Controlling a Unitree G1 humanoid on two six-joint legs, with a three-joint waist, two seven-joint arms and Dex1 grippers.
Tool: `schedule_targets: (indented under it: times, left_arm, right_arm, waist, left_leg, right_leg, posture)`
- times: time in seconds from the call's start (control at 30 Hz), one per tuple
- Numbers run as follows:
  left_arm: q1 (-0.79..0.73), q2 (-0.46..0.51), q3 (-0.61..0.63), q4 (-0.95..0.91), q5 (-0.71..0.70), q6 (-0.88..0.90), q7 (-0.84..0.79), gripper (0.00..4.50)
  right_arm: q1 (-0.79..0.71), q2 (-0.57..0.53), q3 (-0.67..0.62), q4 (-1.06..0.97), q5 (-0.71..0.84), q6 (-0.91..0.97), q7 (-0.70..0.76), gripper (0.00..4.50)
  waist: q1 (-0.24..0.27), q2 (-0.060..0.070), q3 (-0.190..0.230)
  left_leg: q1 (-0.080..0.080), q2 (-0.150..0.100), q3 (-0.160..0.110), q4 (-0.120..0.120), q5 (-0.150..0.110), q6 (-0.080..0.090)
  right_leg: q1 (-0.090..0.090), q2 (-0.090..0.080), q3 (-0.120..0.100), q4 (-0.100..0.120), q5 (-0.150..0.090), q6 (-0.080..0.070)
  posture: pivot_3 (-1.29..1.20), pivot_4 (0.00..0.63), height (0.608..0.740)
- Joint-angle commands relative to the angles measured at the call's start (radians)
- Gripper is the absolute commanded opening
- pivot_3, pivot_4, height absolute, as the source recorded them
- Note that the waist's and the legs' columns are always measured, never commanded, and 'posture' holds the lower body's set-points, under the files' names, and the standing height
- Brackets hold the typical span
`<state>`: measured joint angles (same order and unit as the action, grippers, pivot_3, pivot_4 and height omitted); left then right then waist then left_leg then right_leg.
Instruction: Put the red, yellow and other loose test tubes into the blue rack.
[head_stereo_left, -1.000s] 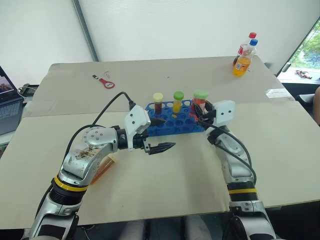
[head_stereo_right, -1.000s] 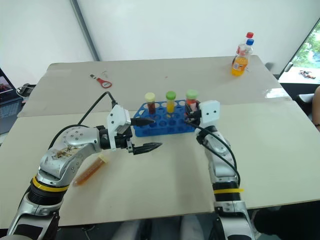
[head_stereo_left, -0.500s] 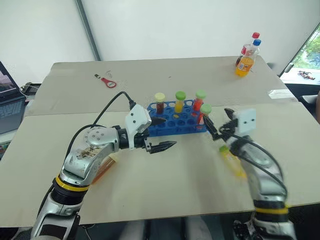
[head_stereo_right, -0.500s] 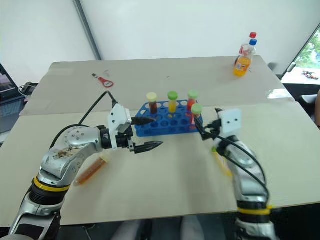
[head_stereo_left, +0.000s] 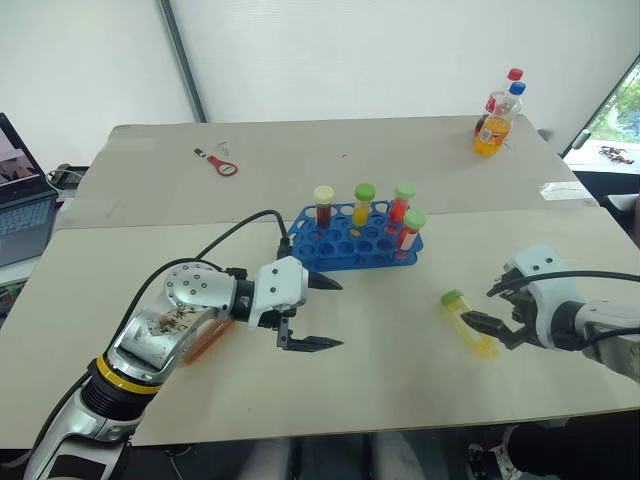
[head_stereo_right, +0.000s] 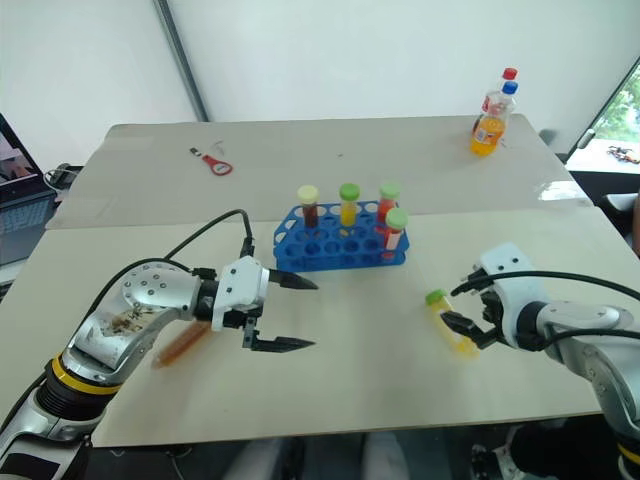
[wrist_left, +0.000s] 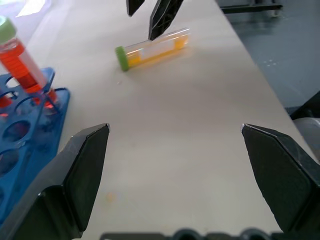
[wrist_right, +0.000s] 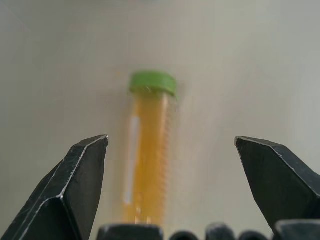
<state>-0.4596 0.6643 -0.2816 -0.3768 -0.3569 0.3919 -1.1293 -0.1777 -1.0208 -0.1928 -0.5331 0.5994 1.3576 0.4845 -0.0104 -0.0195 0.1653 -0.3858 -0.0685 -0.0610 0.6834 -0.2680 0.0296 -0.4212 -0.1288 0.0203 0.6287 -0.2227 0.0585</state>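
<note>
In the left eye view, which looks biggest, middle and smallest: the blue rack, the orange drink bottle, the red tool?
1. Blue rack: biggest.
2. Orange drink bottle: middle, though it stands farther away.
3. Red tool: smallest, also far back.

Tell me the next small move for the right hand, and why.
Probably lower the right hand and close it around the yellow tube. That tube lies flat on the table, apart from the blue rack, and the right wrist view shows it lined up between the open fingers, not yet gripped.
</note>
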Motion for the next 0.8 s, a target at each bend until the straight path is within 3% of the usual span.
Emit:
schedule_targets:
  times: [0.03,0.5,0.6,0.8]
  left_arm:
    - [-0.014,-0.012,0.001,-0.026,-0.016,-0.015,-0.015,4.5]
    - [0.039,-0.048,0.003,-0.064,-0.004,0.004,0.049,4.5]
    - [0.038,-0.052,0.001,-0.057,0.001,0.002,0.061,4.5]
    - [0.055,-0.05,0.018,-0.049,-0.005,0.02,0.09,4.5]
  right_arm:
    - [-0.059,-0.043,0.1,0.092,-0.019,-0.046,0.08,4.48]
    - [-0.325,-0.046,0.416,0.333,-0.153,-0.105,0.234,4.48]
    - [-0.353,-0.036,0.448,0.345,-0.172,-0.1,0.254,3.69]
    - [-0.369,-0.008,0.409,0.328,-0.151,-0.047,0.261,1.63]
  waist:
    - [-0.001,0.0,0.0]
    - [-0.002,0.0,0.0]
    - [-0.002,0.0,0.0]
    - [-0.002,0.0,0.0]
  left_leg:
    - [0.0,0.0,0.0,0.0,0.0,0.0]
    - [0.0,0.003,0.003,0.001,-0.001,0.002]
    - [0.0,0.003,0.003,0.001,-0.001,0.002]
    - [0.0,0.003,0.003,0.001,-0.001,0.002]
  right_leg:
    - [0.0,0.0,0.0,0.0,0.0,0.0]
    - [-0.001,0.0,0.0,0.0,0.0,0.0]
    - [-0.001,0.0,0.0,0.0,0.0,0.0]
    - [-0.001,0.0,0.0,0.0,0.0,0.0]
  posture:
    - [0.0,0.15,0.74]
    - [0.0,0.15,0.74]
    - [0.0,0.15,0.74]
    - [0.0,0.15,0.74]
